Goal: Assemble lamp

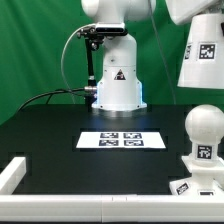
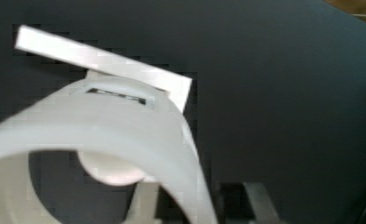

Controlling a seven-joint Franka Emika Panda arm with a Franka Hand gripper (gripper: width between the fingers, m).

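Note:
My gripper [image 1: 190, 12] is at the top of the exterior view's right, shut on the white cone shade [image 1: 203, 55], which hangs in the air with a tag facing the camera. Below it the rounded bulb [image 1: 205, 128] stands upright on the angular base [image 1: 192, 182] at the table's near right. The shade is well above the bulb and apart from it. In the wrist view the shade [image 2: 109, 125] fills the frame between the fingers [image 2: 159, 205]. A pale rounded shape [image 2: 123, 165] shows through its opening; I cannot tell what it is.
The marker board [image 1: 122, 139] lies flat mid-table. The big white robot pedestal [image 1: 113, 75] stands behind it against a green backdrop. A white bar [image 1: 14, 175] edges the table's near left; a white strip [image 2: 100, 60] shows in the wrist view.

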